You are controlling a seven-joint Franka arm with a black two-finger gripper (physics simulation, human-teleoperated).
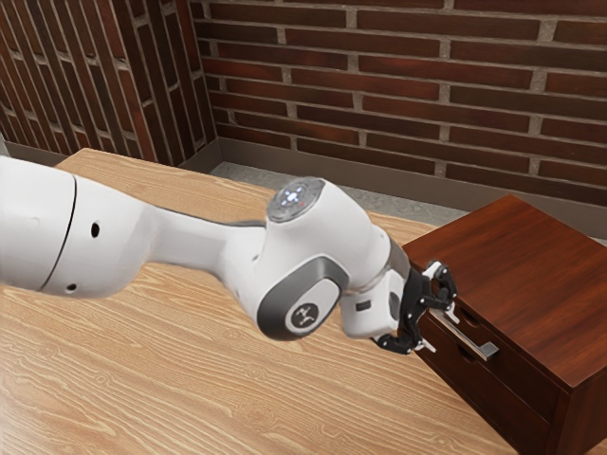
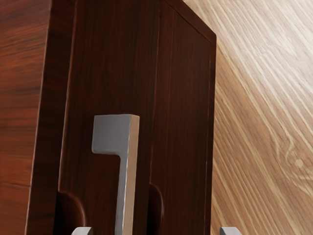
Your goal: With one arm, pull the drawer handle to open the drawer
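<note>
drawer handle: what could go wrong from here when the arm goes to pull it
1. The black two-finger gripper is open around the silver metal bar handle, which sits off-centre between the fingertips; closing may catch it unevenly and slip.
2. The dark wooden cabinet merely stands on the light wooden table; a pull might drag it whole.

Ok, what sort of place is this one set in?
Probably a simulated indoor room, workshop-like: red brick walls meet in a corner, and a dark wood cabinet with a metal handle sits on a light wooden table.
</note>
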